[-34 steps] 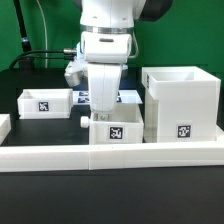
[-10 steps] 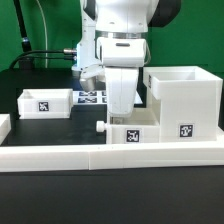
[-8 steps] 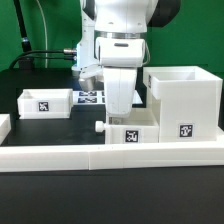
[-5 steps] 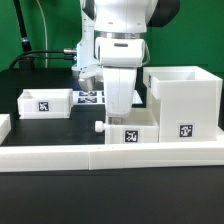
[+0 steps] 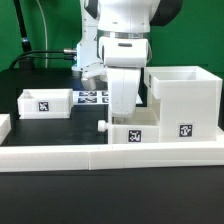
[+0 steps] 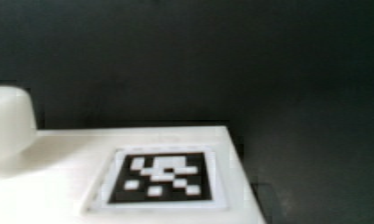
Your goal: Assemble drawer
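Observation:
The drawer's tall white housing [image 5: 183, 100] stands at the exterior view's right, its tag facing front. One small tray [image 5: 135, 135] with a tag and a knob [image 5: 104, 127] sits just left of the housing, against the border wall. My gripper [image 5: 122, 112] reaches down into this tray and appears shut on its wall; the fingertips are hidden by it. The wrist view shows the tray's tagged face [image 6: 166, 178] and its knob [image 6: 6, 125], with no fingers in sight. The second tray [image 5: 44, 102] rests at the left.
A long low white border wall [image 5: 100, 156] runs along the front. The marker board [image 5: 92, 97] lies flat behind the trays. A green backdrop and black cables are at the back left. The table top [image 6: 255, 60] is black.
The gripper and the tray under it have slid right toward the housing since the earliest frame. In the last second they crept a little further right.

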